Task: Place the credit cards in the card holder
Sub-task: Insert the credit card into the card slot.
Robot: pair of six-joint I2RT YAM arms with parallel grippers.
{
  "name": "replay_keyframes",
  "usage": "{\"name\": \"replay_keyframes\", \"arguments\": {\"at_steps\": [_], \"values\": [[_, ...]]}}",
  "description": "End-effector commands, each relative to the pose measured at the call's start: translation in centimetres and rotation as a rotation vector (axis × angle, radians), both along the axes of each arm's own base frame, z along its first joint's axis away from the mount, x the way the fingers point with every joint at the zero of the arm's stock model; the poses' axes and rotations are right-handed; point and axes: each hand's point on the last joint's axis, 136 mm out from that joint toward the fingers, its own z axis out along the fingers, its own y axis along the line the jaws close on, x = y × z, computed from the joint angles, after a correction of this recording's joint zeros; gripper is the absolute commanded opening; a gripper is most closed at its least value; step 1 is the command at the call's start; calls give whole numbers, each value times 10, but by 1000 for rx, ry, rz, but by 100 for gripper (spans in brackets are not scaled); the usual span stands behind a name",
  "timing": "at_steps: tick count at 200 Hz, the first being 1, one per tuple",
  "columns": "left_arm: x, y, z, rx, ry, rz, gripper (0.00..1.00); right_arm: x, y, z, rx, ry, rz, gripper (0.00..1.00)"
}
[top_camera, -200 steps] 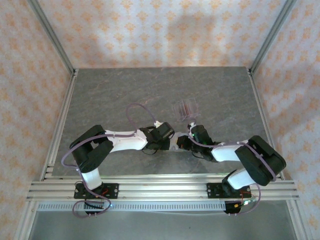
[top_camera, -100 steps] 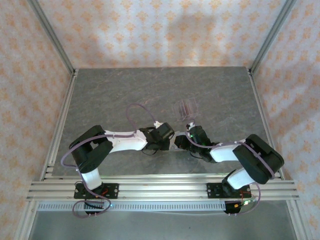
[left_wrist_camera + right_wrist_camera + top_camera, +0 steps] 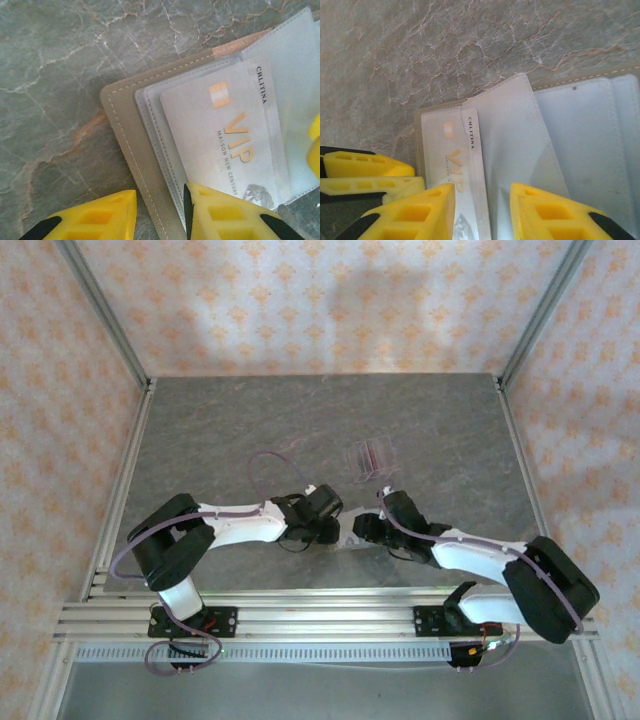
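Observation:
The card holder (image 3: 131,145) lies open on the table, tan edge outside and clear grey sleeves inside. A white VIP credit card (image 3: 235,140) sits in a sleeve (image 3: 451,165). My left gripper (image 3: 160,215) is open and straddles the holder's left edge, with one finger (image 3: 225,212) over the sleeves and the other over the table. My right gripper (image 3: 482,212) is open just above the card and a clear sleeve flap (image 3: 512,145), holding nothing. In the top view both grippers (image 3: 333,525) (image 3: 362,527) meet over the holder (image 3: 347,533). More credit cards (image 3: 373,452), dark and red, stand in a rack.
A clear slotted plastic rack (image 3: 368,460) stands just behind the grippers. The grey stone-patterned table (image 3: 220,430) spreads out around it. Aluminium rails (image 3: 120,490) frame the sides and near edge.
My right gripper has gone from shut to open and let go of the white card. The right arm's elbow has swung out to the right. The left arm barely shifted.

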Motion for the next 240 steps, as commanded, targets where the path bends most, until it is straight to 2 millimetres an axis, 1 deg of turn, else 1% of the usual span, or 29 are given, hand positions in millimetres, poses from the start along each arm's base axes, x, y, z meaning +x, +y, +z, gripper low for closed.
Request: {"name": "replay_keyframes", "arguments": {"at_steps": [1,12,23,36,60,76,102,136,163,180,219,228,240], "values": [[-4,7,10,-11,3,-1,30,-3,-15,-3,-107,8,-15,30],[-5,7,12,-15,1,-6,29,-2,-15,-1,-107,7,-15,26],[-5,7,12,-13,0,-7,27,-1,-13,0,-102,11,-12,16],[-5,7,11,-7,3,-11,23,0,-9,0,-94,18,-4,7],[-3,5,6,2,7,-15,17,2,-4,0,-91,23,7,1],[-2,5,1,17,11,-15,13,4,-2,2,-96,17,11,0],[-1,5,-10,31,25,-17,12,7,0,0,-116,21,13,0],[-4,8,-22,48,42,-14,11,7,2,-12,-134,49,19,0],[-6,10,-27,56,48,-10,11,4,10,-17,-123,63,38,0],[-7,11,-29,56,52,-9,11,2,19,-15,-102,59,57,0],[-8,7,-34,48,62,-10,11,0,40,-1,-72,27,104,0],[-8,7,-36,48,64,-11,11,2,43,0,-66,23,105,4],[-10,6,-37,47,66,-12,11,4,40,0,-84,20,93,6]]}}
